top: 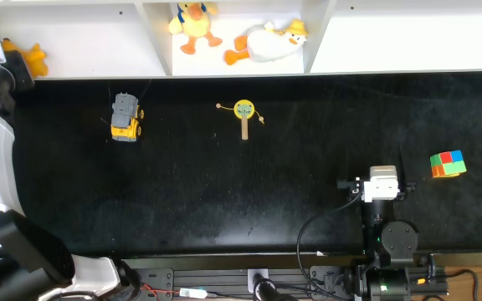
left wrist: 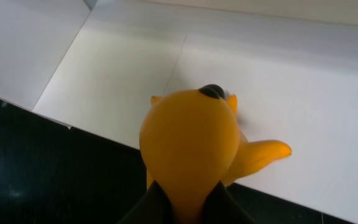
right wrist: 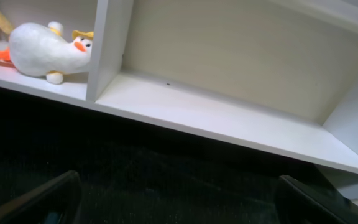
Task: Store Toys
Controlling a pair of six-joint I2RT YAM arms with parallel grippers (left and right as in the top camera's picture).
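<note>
Left wrist view shows your left tool (left wrist: 187,202) clenched on an orange toy (left wrist: 191,149). It grips the toy low at one end, so the bulk pokes ahead over the front lip of the shelf (left wrist: 303,93). That hold looks meant for setting it into the leftmost compartment; you cannot tell whether it touches the floor there yet. From above, the middle compartment holds a yellow duck (top: 195,21) and a white duck (top: 266,42), side by side. Your right tool (right wrist: 179,199) is released, jaws spread wide. It sits well above the table (top: 224,192), facing the right compartment, near the cube (top: 447,164). A truck (top: 125,117) and a rattle (top: 243,113) wait on the table, well apart.
</note>
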